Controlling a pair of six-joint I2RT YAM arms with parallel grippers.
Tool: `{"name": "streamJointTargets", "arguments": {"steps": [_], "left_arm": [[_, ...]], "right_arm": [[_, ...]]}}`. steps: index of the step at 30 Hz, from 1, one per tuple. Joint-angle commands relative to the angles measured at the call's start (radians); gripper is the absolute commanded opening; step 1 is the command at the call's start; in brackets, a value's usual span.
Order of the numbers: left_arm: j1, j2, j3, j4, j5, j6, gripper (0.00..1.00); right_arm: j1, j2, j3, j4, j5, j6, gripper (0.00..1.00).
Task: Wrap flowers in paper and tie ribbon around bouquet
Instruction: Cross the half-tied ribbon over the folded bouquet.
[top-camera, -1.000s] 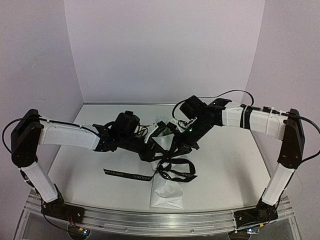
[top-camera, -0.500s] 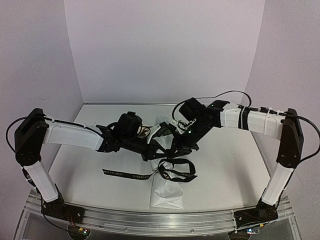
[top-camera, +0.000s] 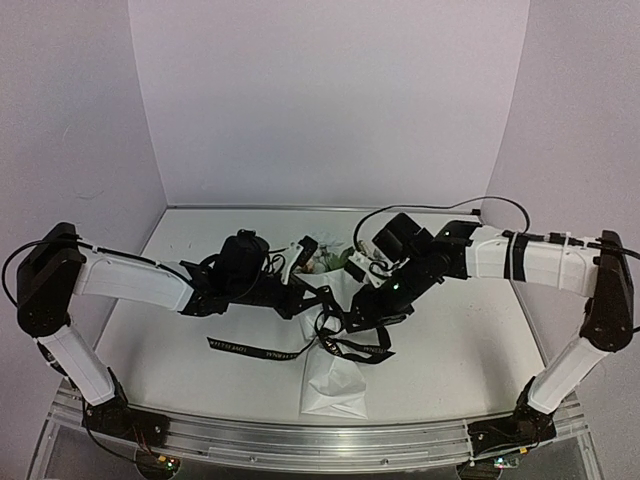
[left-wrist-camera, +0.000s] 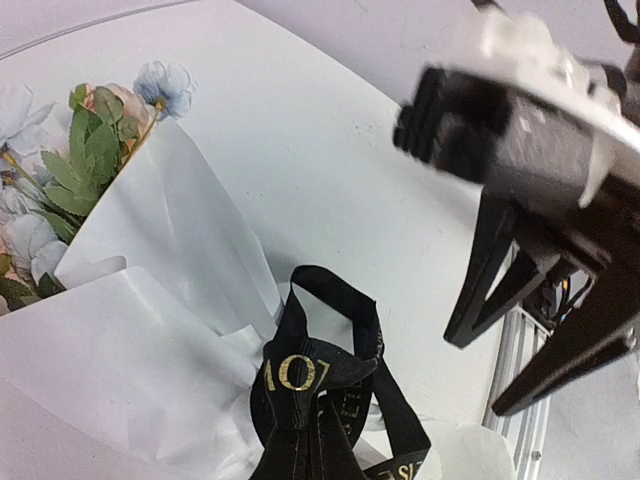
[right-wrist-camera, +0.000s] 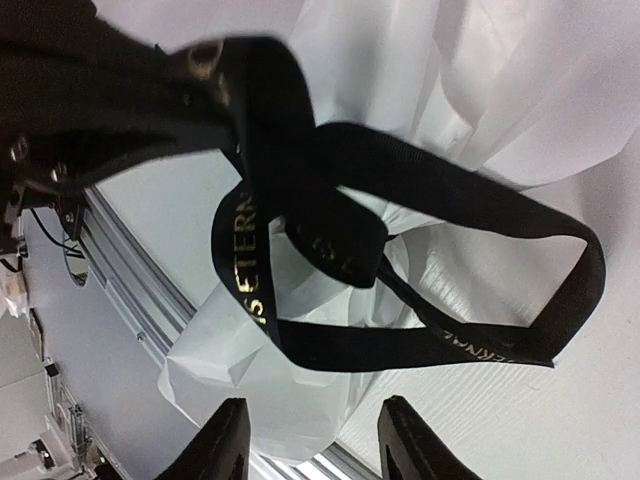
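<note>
The left gripper (top-camera: 314, 302) is pressed together and, judging by both wrist views, pinches one loop of the long narrow black ribbon with pale gold lettering (right-wrist-camera: 440, 190). The right gripper (right-wrist-camera: 315, 408) stands spread with nothing between its fingers, just over the ribbon's loops. The ribbon crosses itself in a loose knot at the waist of the thin white paper sheet (left-wrist-camera: 150, 350). That sheet is wrapped as a cone round the small bunch of peach and pale blue artificial flowers with green leaves (left-wrist-camera: 90, 160). One tail trails left across the white table (top-camera: 450, 350). The bouquet (top-camera: 332, 388) lies between the arms, blooms away from their bases.

The step in hand looks like drawing the knot tight. The right gripper should take the free strand close to the crossing, clamping ribbon alone and no paper. Both should then pull apart evenly and level with the table, so the knot cinches at the waist rather than sliding toward the cone's tip. The thin paper will likely crumple under a hard tug.
</note>
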Motion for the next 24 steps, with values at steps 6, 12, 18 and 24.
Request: {"name": "streamJointTargets", "arguments": {"steps": [6,12,18,24], "left_arm": [[0.003,-0.077,-0.026,0.058,-0.061,-0.053,0.0],[0.004,-0.072,-0.02,0.041,-0.054,-0.042,0.0],[0.007,-0.071,-0.018,0.027,-0.051,-0.035,0.0],[0.011,-0.085,-0.031,0.018,-0.048,-0.023,0.0]], "right_arm": [[0.086,0.005,-0.066,0.127,0.107,-0.063,0.5],[0.13,0.065,-0.051,0.176,0.151,-0.077,0.47],[0.149,0.102,-0.04,0.199,0.186,-0.064,0.46],[0.15,0.124,-0.032,0.207,0.169,-0.018,0.3]]}}
